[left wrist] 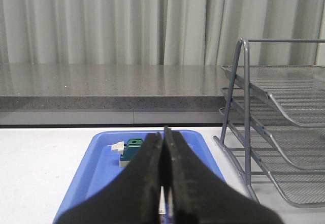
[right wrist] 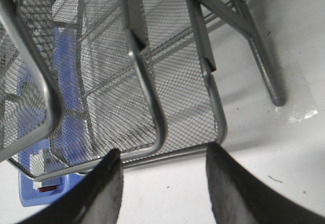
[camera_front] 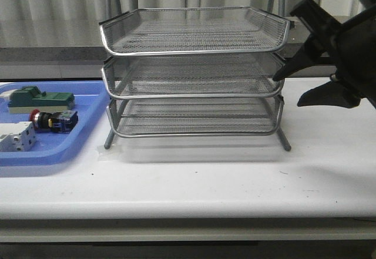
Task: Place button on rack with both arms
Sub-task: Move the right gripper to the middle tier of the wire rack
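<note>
The small push-button with a red mushroom cap, silver collar and black body (camera_front: 53, 120) lay on its side in the flat blue plastic tray (camera_front: 59, 153) at the left end of the white bench (camera_front: 194, 182), cap pointing toward the bench's left edge. A dark green block (camera_front: 41, 99) sat just behind it in the tray, toward the back edge, and a white-grey block (camera_front: 16, 137) lay just in front and to its left, near the tray's front rim. Whether the button touched either block could not be told.

The large three-tier silver wire-mesh rack (camera_front: 194, 71) stood on rod legs at the middle of the bench, just beside the tray's right rim, all three tiers bare of objects in the front view.

The right gripper (camera_front: 289, 88) hung in the air off the rack's right front corner, about level with the middle tier, its black fingers spread apart and holding nothing; in the right wrist view the two fingers (right wrist: 101, 193) framed the rack's corner rods without touching them.

The left gripper (left wrist: 163, 183) did not show in the front view. In the left wrist view its two black fingers were pressed together with only a thin seam between them, nothing gripped, poised above the blue tray (left wrist: 96, 168) with the green block (left wrist: 133, 149) beyond their tips.
</note>
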`<state>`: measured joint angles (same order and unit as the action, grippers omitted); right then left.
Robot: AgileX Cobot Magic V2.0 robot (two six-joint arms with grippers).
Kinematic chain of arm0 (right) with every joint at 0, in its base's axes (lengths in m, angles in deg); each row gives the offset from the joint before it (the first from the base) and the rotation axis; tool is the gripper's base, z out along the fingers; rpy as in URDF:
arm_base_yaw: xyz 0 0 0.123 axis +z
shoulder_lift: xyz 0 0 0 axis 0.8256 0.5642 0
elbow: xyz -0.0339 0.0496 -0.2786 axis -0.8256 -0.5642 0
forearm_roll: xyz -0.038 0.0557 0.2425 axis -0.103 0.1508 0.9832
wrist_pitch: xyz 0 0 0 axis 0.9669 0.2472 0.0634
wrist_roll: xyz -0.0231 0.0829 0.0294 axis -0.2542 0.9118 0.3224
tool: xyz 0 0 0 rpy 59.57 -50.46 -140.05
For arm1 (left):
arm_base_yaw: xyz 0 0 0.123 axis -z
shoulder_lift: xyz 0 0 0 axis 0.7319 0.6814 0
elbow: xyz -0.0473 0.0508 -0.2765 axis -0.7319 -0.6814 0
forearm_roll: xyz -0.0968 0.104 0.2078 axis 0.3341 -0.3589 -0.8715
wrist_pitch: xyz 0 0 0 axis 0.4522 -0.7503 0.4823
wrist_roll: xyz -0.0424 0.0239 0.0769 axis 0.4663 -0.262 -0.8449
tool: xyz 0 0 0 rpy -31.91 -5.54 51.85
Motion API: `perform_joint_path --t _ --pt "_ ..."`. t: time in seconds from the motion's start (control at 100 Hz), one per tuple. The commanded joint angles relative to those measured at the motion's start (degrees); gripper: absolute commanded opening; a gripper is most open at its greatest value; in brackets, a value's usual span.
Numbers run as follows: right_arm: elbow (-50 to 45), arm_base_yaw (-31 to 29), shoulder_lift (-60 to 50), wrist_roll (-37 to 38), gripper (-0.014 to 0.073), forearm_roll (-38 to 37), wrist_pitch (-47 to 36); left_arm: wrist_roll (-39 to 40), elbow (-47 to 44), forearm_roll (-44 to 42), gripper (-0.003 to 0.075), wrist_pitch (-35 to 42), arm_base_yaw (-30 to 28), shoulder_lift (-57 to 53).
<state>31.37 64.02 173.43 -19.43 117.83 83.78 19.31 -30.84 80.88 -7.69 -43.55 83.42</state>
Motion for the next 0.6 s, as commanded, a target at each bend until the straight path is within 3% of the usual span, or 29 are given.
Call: perform_joint_path --t 0.0,0.11,0.35,0.59 --pt "1.78 -0.73 -0.85 -4.40 0.0394 4.99 4.06 0.53 -2.01 0.05 -0.0020 4.70 0.58 -1.84" --pt "1.78 -0.73 1.01 -8.86 0.0394 9.86 6.53 0.53 -2.01 0.05 -0.0020 4.70 0.58 -1.84" --pt "5.33 -0.73 6.10 -9.77 0.0394 9.80 12.37 0.53 -2.01 0.05 -0.0020 4.70 0.58 -1.84" --pt "7.67 -0.73 8.25 -10.11 0.0394 9.80 13.11 0.53 -2.01 0.05 -0.0020 4.70 0.58 -1.84"
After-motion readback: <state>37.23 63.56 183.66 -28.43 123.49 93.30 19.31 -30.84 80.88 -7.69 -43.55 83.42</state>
